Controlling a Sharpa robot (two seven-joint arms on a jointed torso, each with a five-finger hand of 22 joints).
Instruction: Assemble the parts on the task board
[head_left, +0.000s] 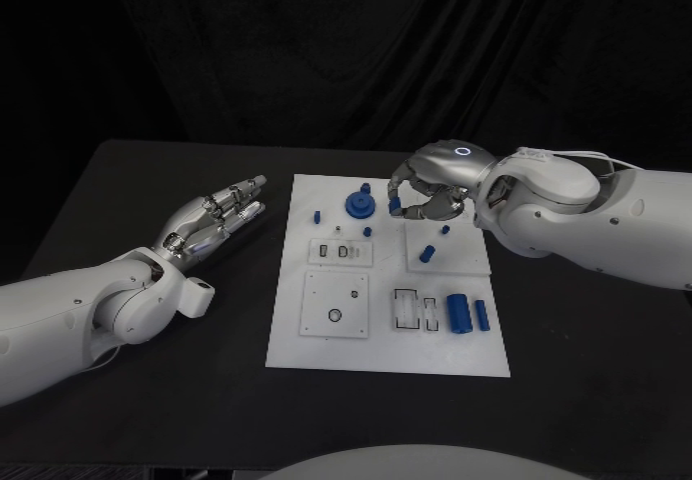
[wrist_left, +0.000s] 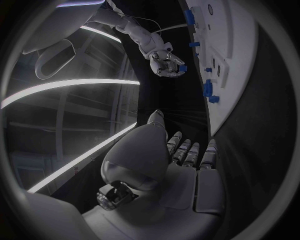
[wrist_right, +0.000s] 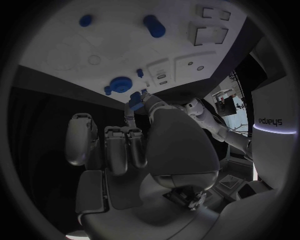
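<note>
From the head view, the task board (head_left: 389, 345) lies mid-counter (head_left: 144, 200), with bare black surface on both sides. The right hand (head_left: 426, 195) hangs over the board's far edge, fingers curled round a small blue part (head_left: 391, 207) just beside the blue round part (head_left: 356, 205). Two blue cylinders (head_left: 459, 312) lie near the board's right edge. The left hand (head_left: 216, 220) rests off the board's left edge, fingers straight and apart, holding nothing.

The left wrist view shows the left hand's fingers (wrist_left: 187, 152) flat (nothing between them) and the right hand (wrist_left: 167, 62) pinching the small blue part (wrist_left: 182, 67) beyond the board's edge (wrist_left: 240, 75).

The right wrist view shows its fingertips clamped on the small blue part (wrist_right: 135, 100), near the blue round part (wrist_right: 119, 83).
</note>
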